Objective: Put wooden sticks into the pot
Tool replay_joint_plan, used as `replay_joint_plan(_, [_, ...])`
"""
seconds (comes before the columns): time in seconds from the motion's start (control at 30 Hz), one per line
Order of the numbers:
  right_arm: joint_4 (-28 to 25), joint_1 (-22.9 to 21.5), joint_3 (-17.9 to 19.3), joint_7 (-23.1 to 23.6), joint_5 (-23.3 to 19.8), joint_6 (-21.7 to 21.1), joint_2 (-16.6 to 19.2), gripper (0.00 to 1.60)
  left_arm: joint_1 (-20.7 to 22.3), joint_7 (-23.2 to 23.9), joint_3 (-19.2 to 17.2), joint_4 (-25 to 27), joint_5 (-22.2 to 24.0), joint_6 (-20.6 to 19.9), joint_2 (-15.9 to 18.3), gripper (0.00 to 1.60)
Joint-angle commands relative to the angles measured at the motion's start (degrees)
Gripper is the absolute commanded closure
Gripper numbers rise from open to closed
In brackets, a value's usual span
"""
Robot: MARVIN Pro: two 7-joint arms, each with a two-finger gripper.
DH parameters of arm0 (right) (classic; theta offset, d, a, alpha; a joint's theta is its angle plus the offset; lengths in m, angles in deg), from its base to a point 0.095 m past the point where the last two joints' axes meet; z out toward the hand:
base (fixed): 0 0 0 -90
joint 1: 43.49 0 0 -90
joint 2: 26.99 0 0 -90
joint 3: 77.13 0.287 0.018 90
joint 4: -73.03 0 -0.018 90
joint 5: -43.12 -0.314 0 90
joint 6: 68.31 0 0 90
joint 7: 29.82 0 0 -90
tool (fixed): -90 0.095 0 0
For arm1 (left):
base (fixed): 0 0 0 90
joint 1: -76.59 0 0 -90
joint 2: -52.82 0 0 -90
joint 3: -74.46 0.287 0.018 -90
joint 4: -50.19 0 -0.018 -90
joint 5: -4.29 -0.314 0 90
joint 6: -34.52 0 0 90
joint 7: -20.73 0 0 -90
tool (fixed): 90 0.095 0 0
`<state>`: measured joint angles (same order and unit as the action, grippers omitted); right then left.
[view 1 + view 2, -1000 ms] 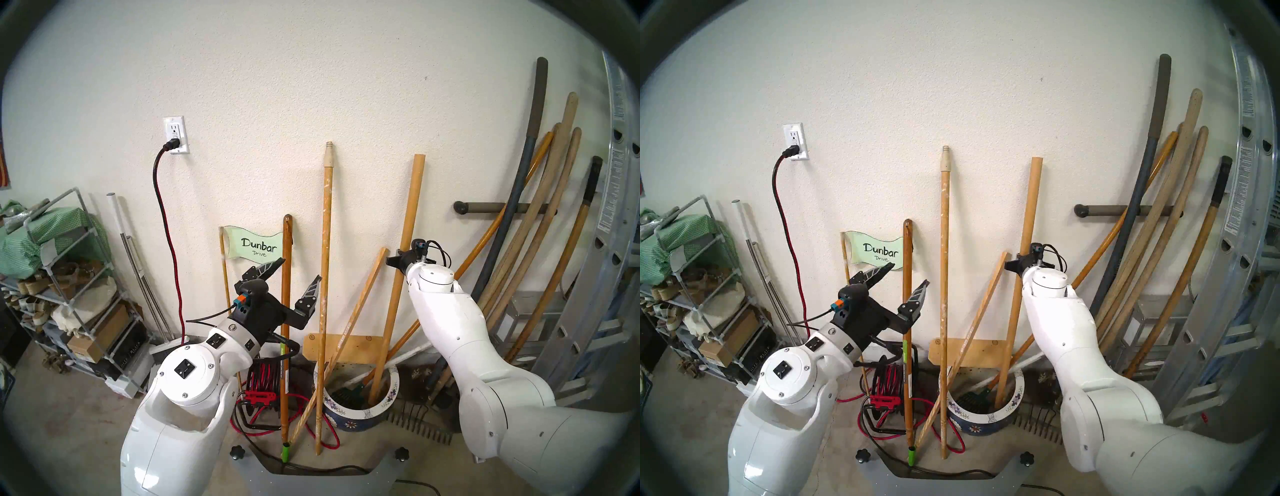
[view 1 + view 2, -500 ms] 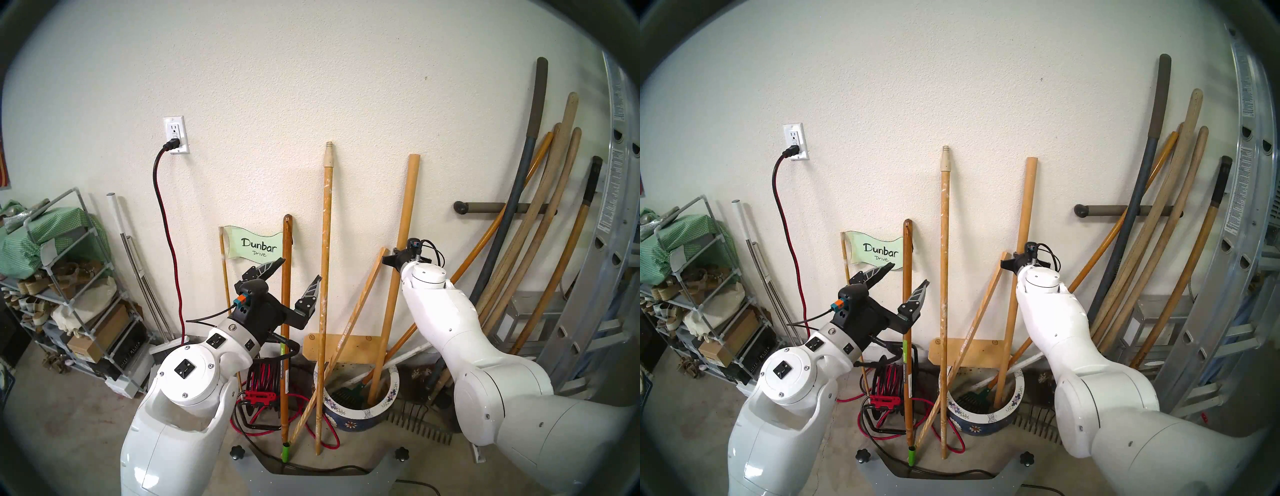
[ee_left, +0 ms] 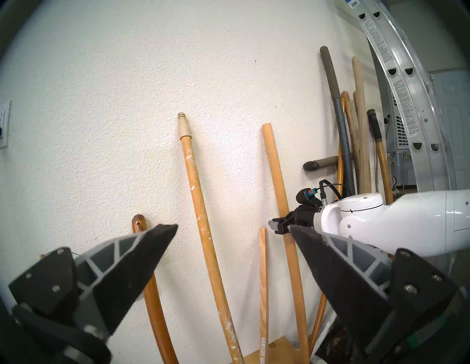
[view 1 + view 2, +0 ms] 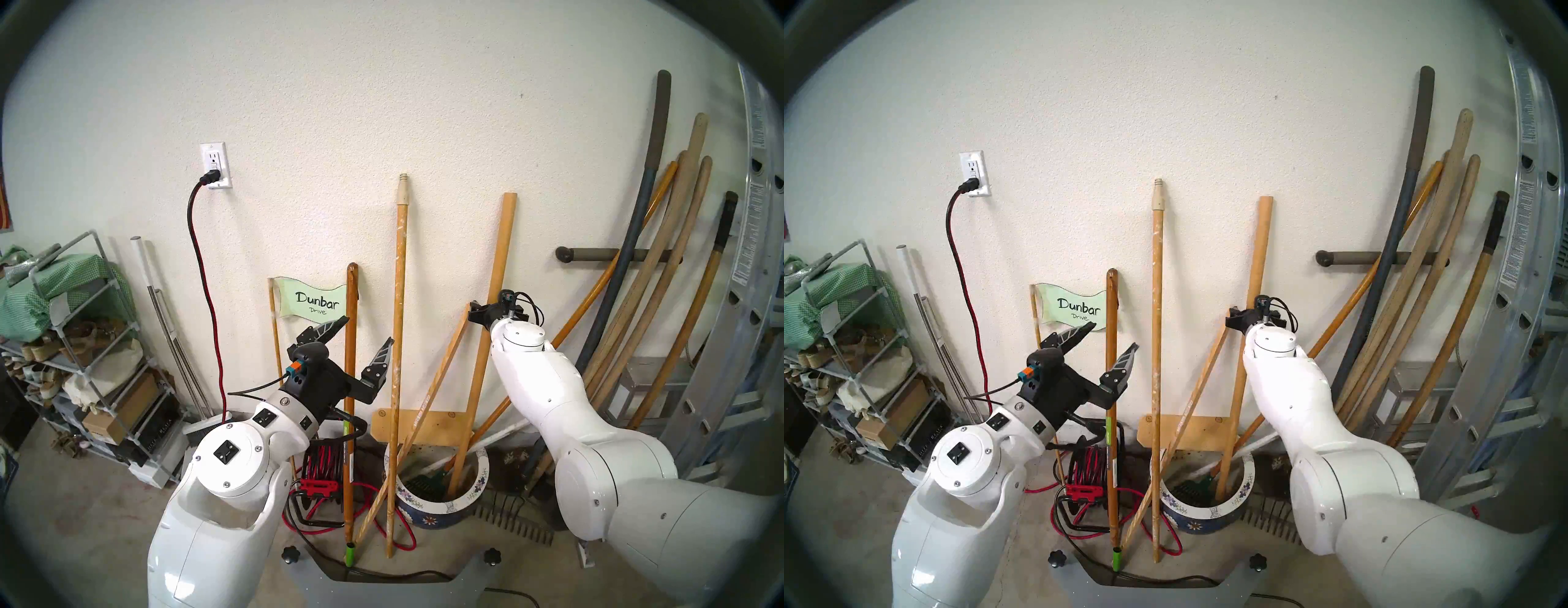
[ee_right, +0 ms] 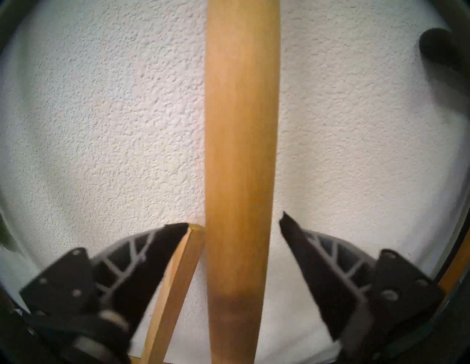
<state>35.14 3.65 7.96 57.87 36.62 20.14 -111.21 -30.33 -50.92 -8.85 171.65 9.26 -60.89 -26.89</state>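
Note:
The dark blue flowered pot (image 4: 428,516) with a white rim stands on the floor by the wall. A wide yellow-tan stick (image 4: 494,305) stands in it, its top against the wall. My right gripper (image 4: 483,313) is open around this stick at mid-height. In the right wrist view the fingers (image 5: 162,254) stand off both sides of the stick (image 5: 239,152). A thin slat (image 4: 432,392) leans beside it. The paint-speckled pole (image 4: 399,297) with a cream tip stands on the floor left of the pot. My left gripper (image 4: 370,329) is open and empty just left of that pole.
A brown handle (image 4: 350,361) and the Dunbar Drive flag (image 4: 316,302) stand by my left gripper. A red cord reel (image 4: 324,471) sits below. Garden-tool handles (image 4: 662,297) and a ladder (image 4: 746,297) fill the right. A rake (image 4: 513,524) lies by the pot. A shelf rack (image 4: 85,361) stands left.
My right arm and gripper shifted slightly left along the wall. The wide stick's top moved a little left and then settled slightly lower. My left arm has not moved.

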Motion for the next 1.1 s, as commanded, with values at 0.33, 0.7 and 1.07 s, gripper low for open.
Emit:
replay_joint_plan(0.33, [-12.84,5.55,2.88,1.76,-1.68,-0.83,2.24,0.0,0.0,-0.01,-0.01,0.01,0.0,0.0,0.0,0.0])
replay_joint_plan(0.7, [-22.88,11.71,5.11,4.74,-3.1,0.6,3.85,0.0,0.0,0.0,-0.01,0.0,0.0,0.0,0.0,0.0])
replay_joint_plan(1.07, [-32.79,18.72,6.14,8.52,-4.75,0.04,4.63,0.01,0.0,0.0,-0.01,0.0,0.0,0.0,0.0,0.0])
